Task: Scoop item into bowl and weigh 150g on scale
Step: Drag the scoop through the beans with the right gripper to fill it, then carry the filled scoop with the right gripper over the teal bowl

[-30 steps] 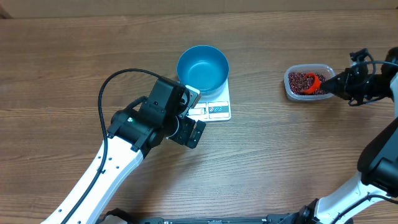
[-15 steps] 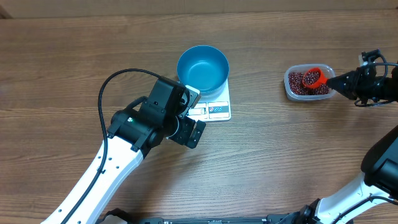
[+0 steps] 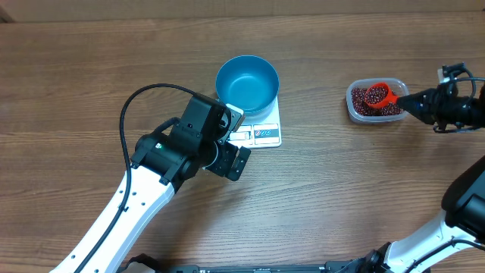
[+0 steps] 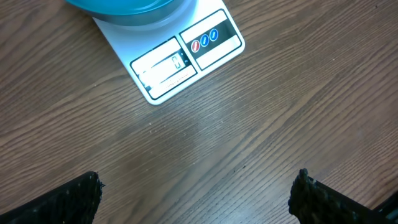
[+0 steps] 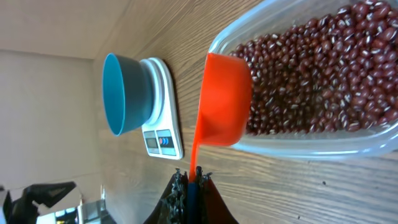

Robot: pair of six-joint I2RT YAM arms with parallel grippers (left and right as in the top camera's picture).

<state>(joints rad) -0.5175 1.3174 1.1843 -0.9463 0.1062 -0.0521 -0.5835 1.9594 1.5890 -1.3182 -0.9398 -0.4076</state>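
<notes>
The blue bowl (image 3: 247, 83) stands on the white scale (image 3: 261, 130); both also show in the left wrist view, the bowl (image 4: 124, 7) at the top edge above the scale (image 4: 186, 56). Dark red-brown beans (image 3: 367, 102) fill a clear tub (image 3: 351, 106) at the right. My right gripper (image 3: 411, 101) is shut on the thin handle of an orange scoop (image 3: 378, 95), which hangs over the tub with beans in it. In the right wrist view the scoop (image 5: 224, 99) sits above the beans (image 5: 311, 74), gripper (image 5: 193, 177) below. My left gripper (image 3: 233, 144) stands open and holds nothing, just in front of the scale, its fingertips (image 4: 71, 199) wide apart.
Brown wooden table all round. The left arm's black cable (image 3: 144, 98) loops over the table left of the bowl. The right arm's body (image 3: 462, 197) fills the lower right corner.
The orange scoop has come up out of the beans with a load in it, and the right gripper has drawn back slightly to the right. The left arm has not moved.
</notes>
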